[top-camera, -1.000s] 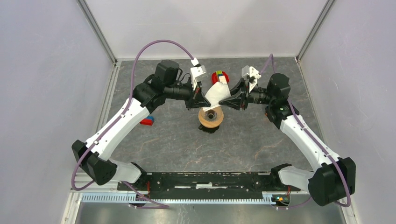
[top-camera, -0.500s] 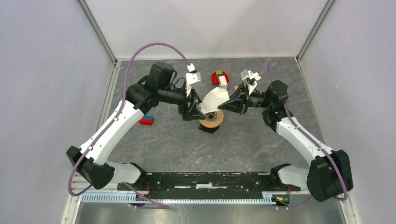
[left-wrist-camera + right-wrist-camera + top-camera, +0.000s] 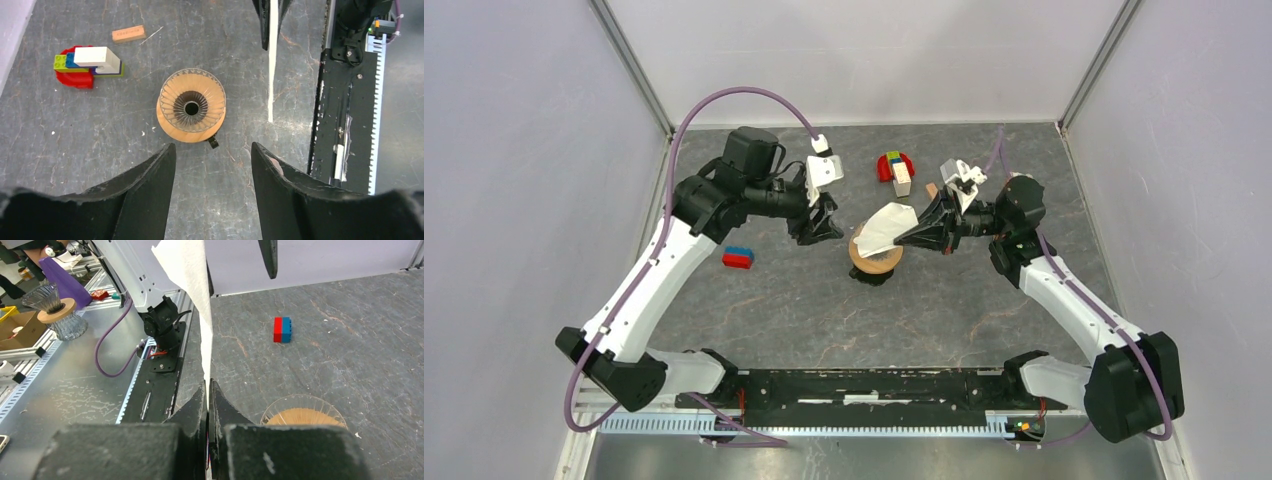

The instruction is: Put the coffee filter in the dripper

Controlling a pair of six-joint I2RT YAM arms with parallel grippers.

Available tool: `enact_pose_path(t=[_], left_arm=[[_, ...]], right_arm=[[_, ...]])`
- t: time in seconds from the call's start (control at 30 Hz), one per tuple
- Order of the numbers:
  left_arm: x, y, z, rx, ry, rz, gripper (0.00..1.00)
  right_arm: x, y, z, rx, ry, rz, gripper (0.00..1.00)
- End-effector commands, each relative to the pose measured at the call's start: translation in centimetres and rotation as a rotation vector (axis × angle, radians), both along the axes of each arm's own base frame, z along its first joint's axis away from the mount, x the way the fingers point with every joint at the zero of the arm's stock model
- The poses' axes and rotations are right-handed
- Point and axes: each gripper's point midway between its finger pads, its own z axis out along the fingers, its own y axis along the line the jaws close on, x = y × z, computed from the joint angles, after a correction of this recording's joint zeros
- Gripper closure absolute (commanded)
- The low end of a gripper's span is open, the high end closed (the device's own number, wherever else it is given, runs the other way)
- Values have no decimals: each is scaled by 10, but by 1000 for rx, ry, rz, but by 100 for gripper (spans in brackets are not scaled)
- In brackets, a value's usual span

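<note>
The right gripper (image 3: 207, 390) is pinched tight on one edge of the coffee filter (image 3: 884, 226), its two fingers pressed together with only the paper between them. The filter stands out flat from the fingertips toward the left arm. From above, it overlaps the far part of the dripper (image 3: 874, 262). It seems to hang over the wooden ring rather than sit in the glass, though the overhead view does not settle whether it touches. The dripper stands upright on the table (image 3: 804, 310), and the left wrist view shows its ribbed funnel right down to the hole. The left gripper (image 3: 824, 226) holds nothing. Its fingers stand apart, just left of the dripper and clear of the paper. A red and blue block (image 3: 738, 258) lies near the left arm. A stack of coloured blocks (image 3: 894, 167) sits behind the dripper, and a small tan block (image 3: 932, 188) lies close to the right gripper.
</note>
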Motion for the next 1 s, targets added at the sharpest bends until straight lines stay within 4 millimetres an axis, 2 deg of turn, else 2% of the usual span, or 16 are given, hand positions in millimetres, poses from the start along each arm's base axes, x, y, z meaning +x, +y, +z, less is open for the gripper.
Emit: enact_pose_path(t=[0.0,0.2,0.43,0.97], left_arm=[[13,-10,7,-62,-20,19,37],[9,-26,-3,-124,78,-7,37],[5,-31,1,-160,107,-27,37],[-11,-22,2,-138,101,-52,37]], right_arm=[[-7,-1,3,4,-38,18,100],[-2,0,4,5,-24,3,100],[1,1,2,5,-16,-10,100],[7,2,1,0,0,-25,100]])
